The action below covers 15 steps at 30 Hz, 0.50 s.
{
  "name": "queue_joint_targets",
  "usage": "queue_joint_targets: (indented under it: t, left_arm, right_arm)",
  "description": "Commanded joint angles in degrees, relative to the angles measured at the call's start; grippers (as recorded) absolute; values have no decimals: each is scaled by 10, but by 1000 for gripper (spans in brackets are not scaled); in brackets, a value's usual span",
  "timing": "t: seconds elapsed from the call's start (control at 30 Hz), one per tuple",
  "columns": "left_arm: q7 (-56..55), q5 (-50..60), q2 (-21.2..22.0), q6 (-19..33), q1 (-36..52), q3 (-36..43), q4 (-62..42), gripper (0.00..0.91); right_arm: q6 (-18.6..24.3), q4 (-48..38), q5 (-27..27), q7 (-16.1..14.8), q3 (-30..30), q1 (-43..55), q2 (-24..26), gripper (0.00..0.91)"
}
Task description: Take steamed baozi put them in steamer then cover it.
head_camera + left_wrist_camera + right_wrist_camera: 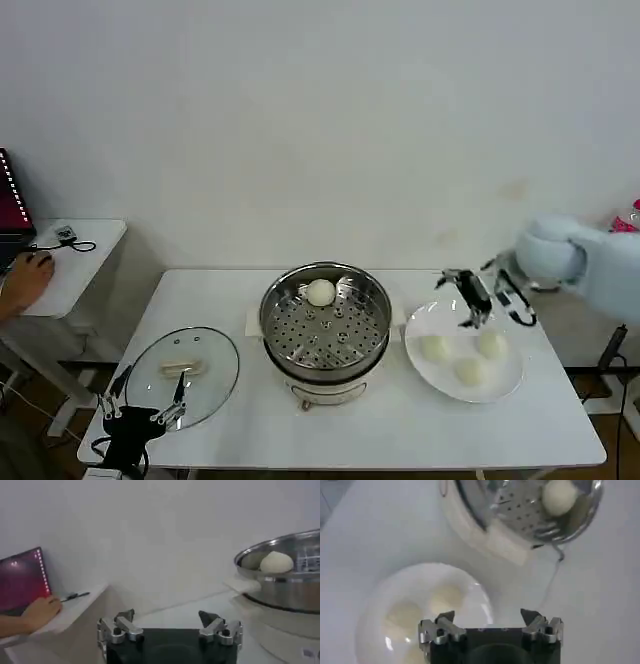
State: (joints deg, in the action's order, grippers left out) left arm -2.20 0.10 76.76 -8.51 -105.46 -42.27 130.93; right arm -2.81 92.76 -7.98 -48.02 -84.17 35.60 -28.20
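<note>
Before us, off-white baozi (321, 292) in our shiny perforated steel steamer (325, 318), white plate (428, 372), white worktop (400, 420).

No text, brand, number or sign can be read in any view. The steamer (325, 318) has a small mark on the front of its white base, but it is too small to read. The red screen (20, 580) at the edge shows only a row of light dots, no letters.

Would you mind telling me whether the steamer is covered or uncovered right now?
Uncovered. The steamer is open on top, showing one bun on its perforated tray, while the glass lid lies flat on the table to its left.
</note>
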Motion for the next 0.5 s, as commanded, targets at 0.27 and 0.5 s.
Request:
queue_joint_targets:
  t: [0.27,0.5]
  left_arm:
    - [0,4,5,0,-4,-7,-7,907]
    - [0,7,11,0,-7,-9,-9,907]
  right_arm:
    - [-56,-69,47,12,203,-277,13,907]
    - [-63,-118,61,15,218,-304,-26,907]
